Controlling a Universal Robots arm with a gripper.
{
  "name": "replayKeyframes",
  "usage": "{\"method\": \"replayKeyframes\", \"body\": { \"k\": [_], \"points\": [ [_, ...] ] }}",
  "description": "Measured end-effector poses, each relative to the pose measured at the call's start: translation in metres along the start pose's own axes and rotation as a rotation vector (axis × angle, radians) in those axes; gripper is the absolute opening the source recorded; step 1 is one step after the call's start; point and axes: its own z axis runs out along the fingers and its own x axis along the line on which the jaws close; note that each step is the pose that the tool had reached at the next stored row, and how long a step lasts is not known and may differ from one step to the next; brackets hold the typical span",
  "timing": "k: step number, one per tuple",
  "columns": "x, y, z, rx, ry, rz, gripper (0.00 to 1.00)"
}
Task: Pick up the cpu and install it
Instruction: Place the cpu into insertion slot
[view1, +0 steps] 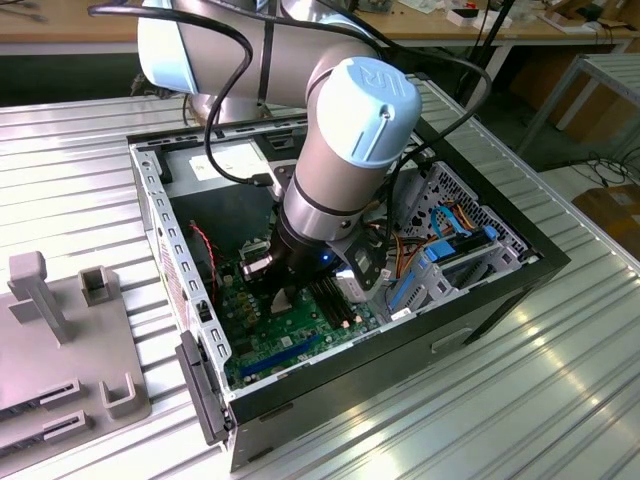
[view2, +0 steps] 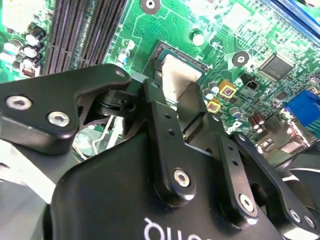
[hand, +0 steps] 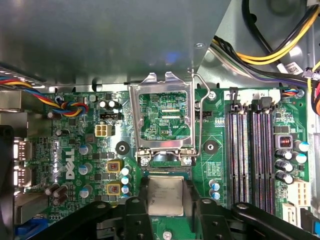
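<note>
Half done, I judge: jaws are closing on the small flat silver-grey square cpu (hand: 166, 196) in its black-framed socket (hand: 167, 171), silver load plate (hand: 160, 83) raised.

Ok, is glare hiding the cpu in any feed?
Second wrist view: the small square silver-grey cpu is washed near white by glare. First wrist view: the cpu reads evenly lit and grey. Exterior view: the arm shadows the green motherboard, and the ribbed metal table carries bright streaks.
</note>
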Motion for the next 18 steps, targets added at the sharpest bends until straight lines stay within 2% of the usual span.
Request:
{"method": "replayKeyframes", "body": {
  "k": [18],
  "points": [
    [0.0000,0.0000,0.0006,-0.0009,0.0001,0.000,0.36]
  ]
}}
